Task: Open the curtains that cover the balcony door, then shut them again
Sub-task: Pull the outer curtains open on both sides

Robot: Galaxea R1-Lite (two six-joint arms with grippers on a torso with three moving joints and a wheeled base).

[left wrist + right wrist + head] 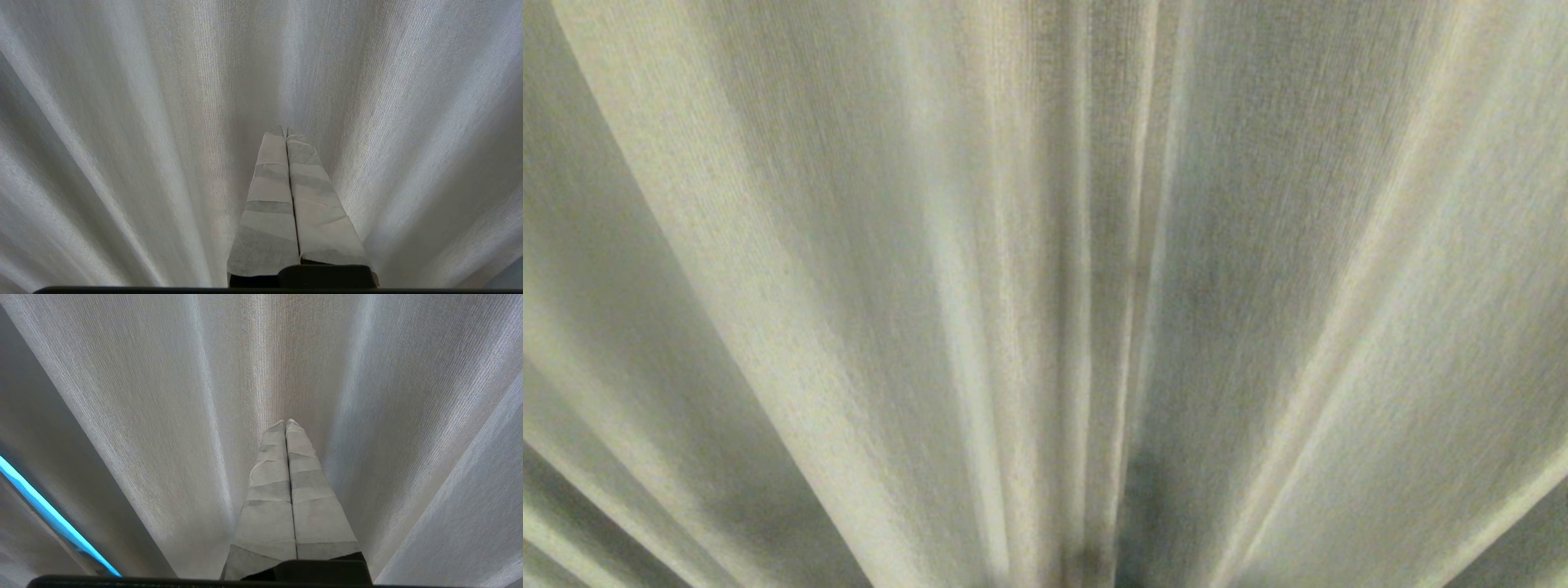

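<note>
While we face the curtains (1045,245) close up, their pale pleated folds fill the whole head view, w/ no door showing. Our left claw (285,131) is clenched, tape-wrapped fingers (269,196) pressed together, tip right at the fabric. Our right claw (286,422) is likewise clenched on nothing, beside a blue strip (49,514).

- One expanse of curtains (849,286), pale beige-grey pleated fabric, fills all three views; separate panels cannot be counted.
- Two grippers: the left gripper (285,131) and the right gripper (286,422).
- Two tape-wrapped fingers (267,196) on each gripper, pressed together.
- One bright blue strip (49,514) in the right wrist view.
</note>
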